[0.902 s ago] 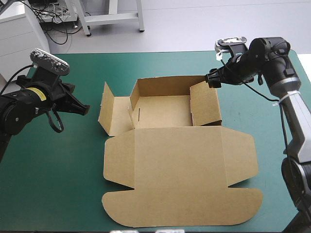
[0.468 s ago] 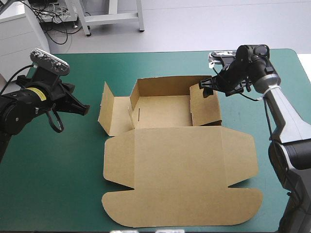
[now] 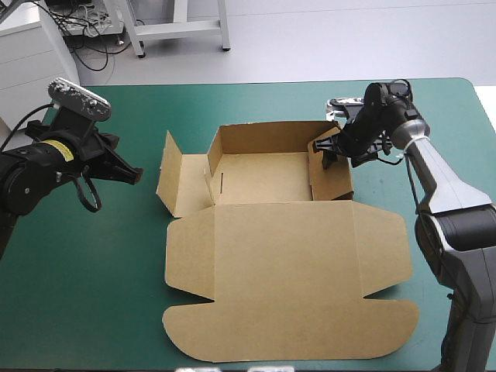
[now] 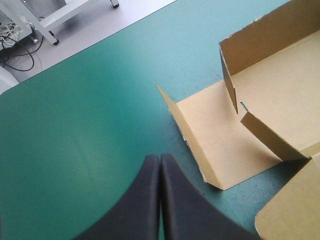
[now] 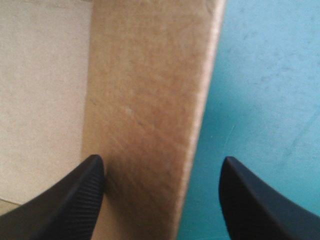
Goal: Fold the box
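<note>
One box [image 3: 267, 263] edge inside spread right gripper [image 5: 161, 160]

Teal-green table [image 3: 77, 271], grey floor [image 3: 310, 39], perhaps white frame [image 3: 178, 31]

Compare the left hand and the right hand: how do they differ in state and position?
The left hand is shut, its fingers meeting in one arch; the right hand is open, fingers apart. The left hand is over bare teal-green cover, apart from the box; the right hand straddles the box's right wall. Both hold nothing.
</note>
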Robot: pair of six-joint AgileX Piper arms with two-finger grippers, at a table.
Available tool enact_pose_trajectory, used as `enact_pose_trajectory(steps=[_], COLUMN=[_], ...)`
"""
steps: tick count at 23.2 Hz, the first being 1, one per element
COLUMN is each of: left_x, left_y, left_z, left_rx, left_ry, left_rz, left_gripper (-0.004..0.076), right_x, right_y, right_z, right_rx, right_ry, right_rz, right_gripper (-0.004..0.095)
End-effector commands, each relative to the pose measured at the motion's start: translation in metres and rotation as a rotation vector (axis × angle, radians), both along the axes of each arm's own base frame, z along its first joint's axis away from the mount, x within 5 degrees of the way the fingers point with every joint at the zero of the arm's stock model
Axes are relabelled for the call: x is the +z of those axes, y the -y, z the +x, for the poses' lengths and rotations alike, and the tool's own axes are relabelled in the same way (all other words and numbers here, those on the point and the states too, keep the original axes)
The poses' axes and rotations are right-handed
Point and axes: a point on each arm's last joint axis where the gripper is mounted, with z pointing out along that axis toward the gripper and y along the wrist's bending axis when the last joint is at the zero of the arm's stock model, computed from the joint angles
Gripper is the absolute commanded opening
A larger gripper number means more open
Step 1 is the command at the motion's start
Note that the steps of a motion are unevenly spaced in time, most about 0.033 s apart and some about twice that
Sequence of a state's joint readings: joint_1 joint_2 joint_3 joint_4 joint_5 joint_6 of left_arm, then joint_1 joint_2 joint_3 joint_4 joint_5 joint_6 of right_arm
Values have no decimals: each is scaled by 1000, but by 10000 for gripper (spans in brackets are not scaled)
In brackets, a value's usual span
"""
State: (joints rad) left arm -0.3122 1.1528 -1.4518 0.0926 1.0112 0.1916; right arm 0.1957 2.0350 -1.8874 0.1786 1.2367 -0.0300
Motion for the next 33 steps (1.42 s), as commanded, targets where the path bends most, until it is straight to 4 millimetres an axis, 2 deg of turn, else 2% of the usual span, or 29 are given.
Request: enact_pose_trajectory(steps=[1, 4, 5, 6, 8, 11, 15, 18, 23, 30, 33], left_x=[15, 15, 15, 15, 15, 14, 14, 12, 8, 1, -2], left_y=[-2, -2, -2, -2, -2, -2, -1, -1, 2, 5, 6], left_z=[-5, -5, -5, -5, -5, -5, -4, -2, 3, 13, 17], left_rx=[1, 1, 1, 1, 2, 5, 6, 6, 4, 4, 4], left_ry=[91, 91, 89, 89, 89, 82, 80, 69, 50, 21, 11], left_rz=[-32, -32, -32, -31, -30, -32, -33, -30, -31, -22, -18], left_gripper=[-32, -32, -32, -32, -32, -32, -32, -32, -32, -32, -32], right_x=[23, 19, 19, 20, 23, 41, 80, 122, 173, 218, 228], right_y=[1, 0, 1, 1, 1, 3, 22, 48, 79, 106, 109], right_z=[-6, -4, -4, -4, -5, -12, -28, -51, -92, -140, -154], right_rx=[9, 9, 9, 9, 13, 64, 65, 39, 27, -29, -16], right_ry=[50, 41, 42, 44, 56, 111, 218, 330, 486, 639, 682], right_rz=[16, 14, 12, 10, 7, -2, -27, -43, -25, -11, -29], right_gripper=[429, 183, 10, -22, -23, -24, -23, -23, -23, -23, -23])
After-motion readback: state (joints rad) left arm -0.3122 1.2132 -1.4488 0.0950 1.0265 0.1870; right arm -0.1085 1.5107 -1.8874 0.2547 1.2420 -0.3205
